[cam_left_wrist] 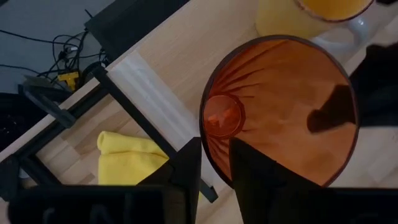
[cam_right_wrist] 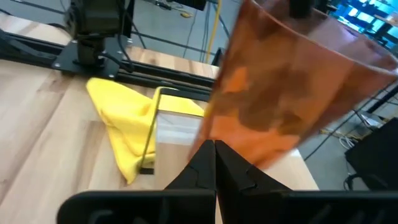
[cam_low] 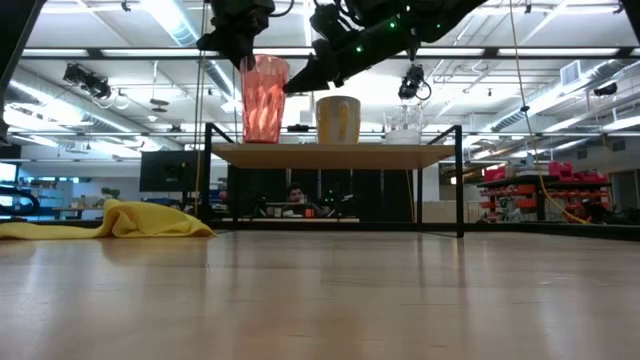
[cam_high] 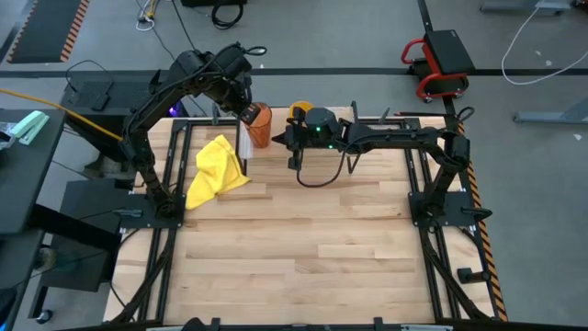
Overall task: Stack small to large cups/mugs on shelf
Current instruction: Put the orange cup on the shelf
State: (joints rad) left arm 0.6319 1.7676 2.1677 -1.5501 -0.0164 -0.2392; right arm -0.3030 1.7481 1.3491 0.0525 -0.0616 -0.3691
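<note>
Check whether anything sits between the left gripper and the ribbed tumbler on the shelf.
Nothing visible does. The left gripper is right at the ribbed tumbler, its fingers straddling the rim, one inside and one outside. The tumbler stands upright on the shelf beside the yellow mug. The right gripper is shut, close against the tumbler's side.

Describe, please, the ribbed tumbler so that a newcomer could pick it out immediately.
Find the low wooden shelf on black legs at the table's far edge. Three vessels stand along it; the tumbler is at the end nearest the yellow cloth. It is the tallest, translucent orange-brown and ribbed, unlike the opaque mug beside it.
</note>
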